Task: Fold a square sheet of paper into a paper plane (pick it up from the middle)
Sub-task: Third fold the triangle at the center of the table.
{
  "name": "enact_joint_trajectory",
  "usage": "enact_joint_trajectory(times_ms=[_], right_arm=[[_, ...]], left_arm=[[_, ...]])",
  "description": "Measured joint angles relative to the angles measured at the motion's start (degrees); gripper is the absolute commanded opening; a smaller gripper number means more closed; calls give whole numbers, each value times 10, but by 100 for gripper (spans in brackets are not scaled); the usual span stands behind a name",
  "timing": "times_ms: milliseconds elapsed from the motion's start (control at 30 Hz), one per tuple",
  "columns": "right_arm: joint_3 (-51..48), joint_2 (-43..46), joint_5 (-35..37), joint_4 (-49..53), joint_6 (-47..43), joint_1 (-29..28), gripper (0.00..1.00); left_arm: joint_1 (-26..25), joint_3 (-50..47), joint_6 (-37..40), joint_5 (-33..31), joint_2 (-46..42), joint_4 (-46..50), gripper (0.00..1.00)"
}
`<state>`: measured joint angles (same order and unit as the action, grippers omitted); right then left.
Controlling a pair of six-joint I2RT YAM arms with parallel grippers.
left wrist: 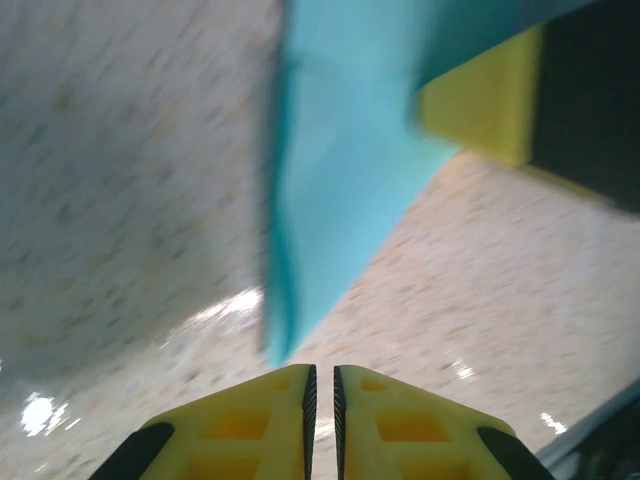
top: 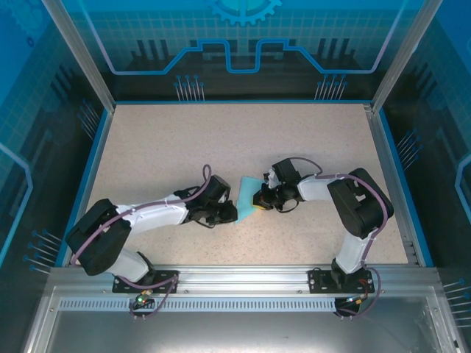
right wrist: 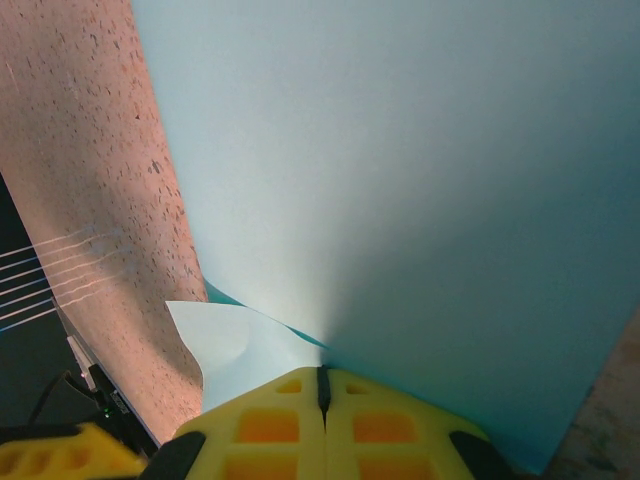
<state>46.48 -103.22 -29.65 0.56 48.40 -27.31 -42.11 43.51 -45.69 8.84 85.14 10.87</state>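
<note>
**Holding the sheet in your right claw at mid-table**

Your right gripper is clamped on the sheet of paper. Its yellow fingers are pressed together on the near edge, and the turquoise surface fans out ahead of them. A paler flap of the same sheet curls just left of the fingertips.

From above, your two arms meet near the middle of the table, a little towards the near side. The sheet of paper sits between them, with the right gripper at its right edge and the left gripper just beside its lower left corner.

In your left wrist view, the left gripper has its fingers drawn almost together, with a hairline slit between the pads. The paper hangs tilted in front, creased to a narrow lower tip. That tip ends just ahead of the fingertips, not between them. You cannot tell whether the tip touches the table.
</note>
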Motion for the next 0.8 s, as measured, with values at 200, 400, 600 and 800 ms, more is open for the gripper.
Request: enact_joint_trajectory(times_ms=[200,400,600,800], right_arm=[[0,0,-2,0,0,0,5],[8,2,5,17,-5,0,5],[16,11,24,44,-16,-3,5],[20,40,31,65,-20,-29,6]], left_arm=[[11,87,12,-1,92,-19,8],[16,99,22,-12,163,-9,5],[16,97,23,-22,163,-11,4],[16,97,25,-22,163,-13,4]])
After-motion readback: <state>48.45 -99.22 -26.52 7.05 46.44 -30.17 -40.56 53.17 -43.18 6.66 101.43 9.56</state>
